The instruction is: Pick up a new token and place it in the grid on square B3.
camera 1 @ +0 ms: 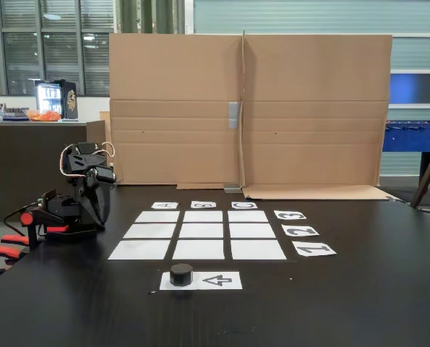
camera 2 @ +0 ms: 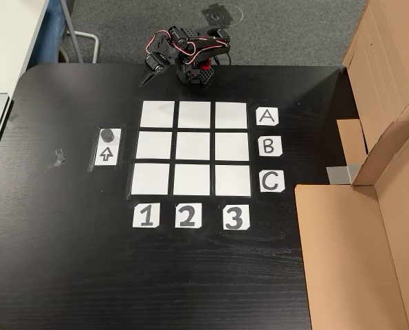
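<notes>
- In a fixed view from counter level, the token [camera 1: 181, 274] sits on the near end of the arrow sheet [camera 1: 201, 280], just in front of the grid [camera 1: 198, 234]; that sheet looks like a set pickup spot, and its printed arrow points toward the token
- The arm [camera 1: 81, 199] is folded low at the left of this view, well apart from the token and from every square, which reads as a rest pose with the pick not yet begun
- The gripper [camera 1: 92, 189] hangs downward against the dark arm body; from this angle I cannot tell whether its jaws are apart or together, and nothing is seen between them
- A cardboard screen [camera 1: 247, 108] stands behind the grid, probably to give the cameras a plain backdrop
- In a fixed view from above, the nine white squares are all bare, with cards A, B, C on the right and 1, 2, 3 below, so the labels fix each cell
- square B3 [camera 2: 232, 146] is the middle row's right-hand cell, beside the B card [camera 2: 269, 146] and above the 3 card [camera 2: 235, 217]
- Here the token lies left of the grid on the arrow sheet, on the opposite side from B3, so the carry would have to cross the grid
- The gripper [camera 2: 149, 75] points down-left off the arm at the counter [camera 2: 53, 261] edge; its tips look drawn to a point, yet too small to be sure
</notes>
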